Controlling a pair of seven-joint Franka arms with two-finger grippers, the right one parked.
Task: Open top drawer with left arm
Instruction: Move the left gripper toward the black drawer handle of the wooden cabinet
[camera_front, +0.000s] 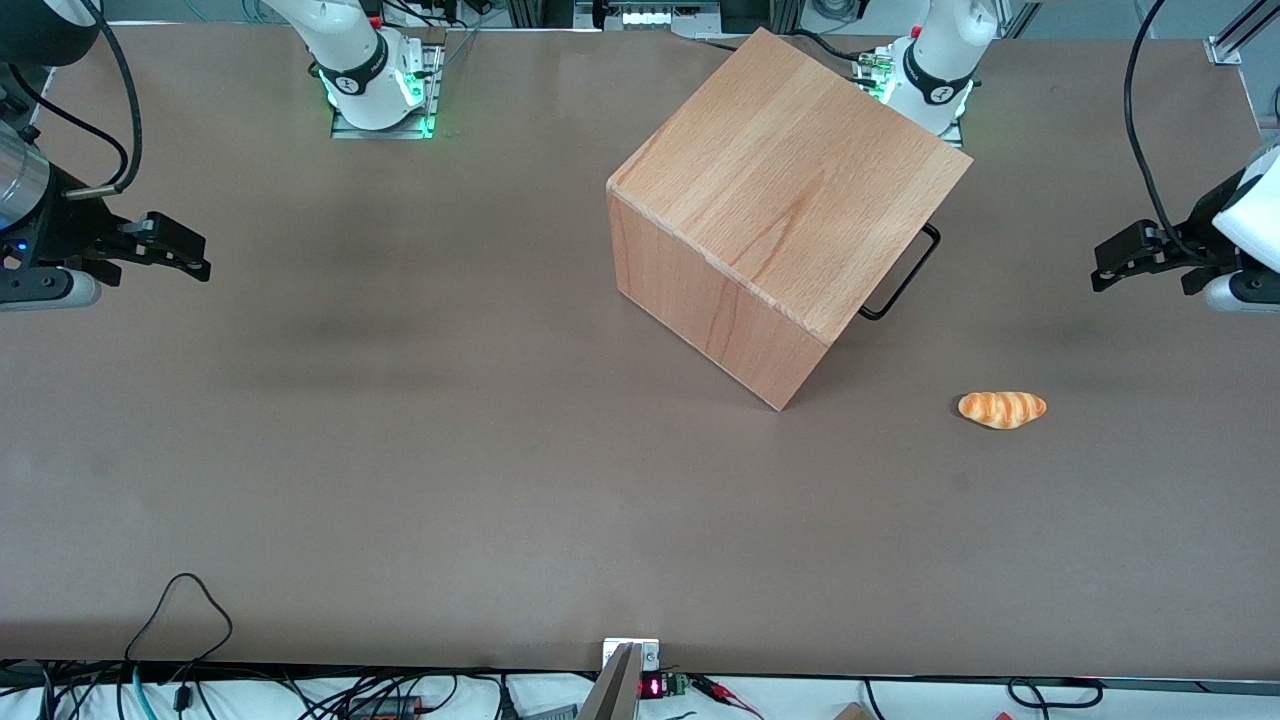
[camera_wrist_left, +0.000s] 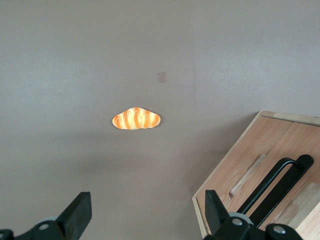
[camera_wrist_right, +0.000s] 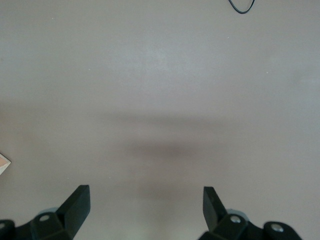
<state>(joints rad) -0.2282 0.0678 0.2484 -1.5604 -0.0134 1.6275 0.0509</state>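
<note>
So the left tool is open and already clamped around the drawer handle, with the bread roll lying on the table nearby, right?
Not quite. The tool is open, but it hangs clear of the handle, toward the working arm's end of the table; the front view shows the gap. The bread roll does lie on the table nearby.

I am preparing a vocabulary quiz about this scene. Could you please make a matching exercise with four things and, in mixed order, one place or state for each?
Things:
1. gripper
2. bread roll
3. black loop handle
4. wooden cabinet

Places or states:
A. sticks out from the cabinet's front, on the side toward the working arm
B. open, in the air at the working arm's end of the table, apart from the handle
C. lies on the table, nearer to the front camera than the handle
D. stands turned at an angle on the table

Pairs: 1-B, 2-C, 3-A, 4-D
</note>
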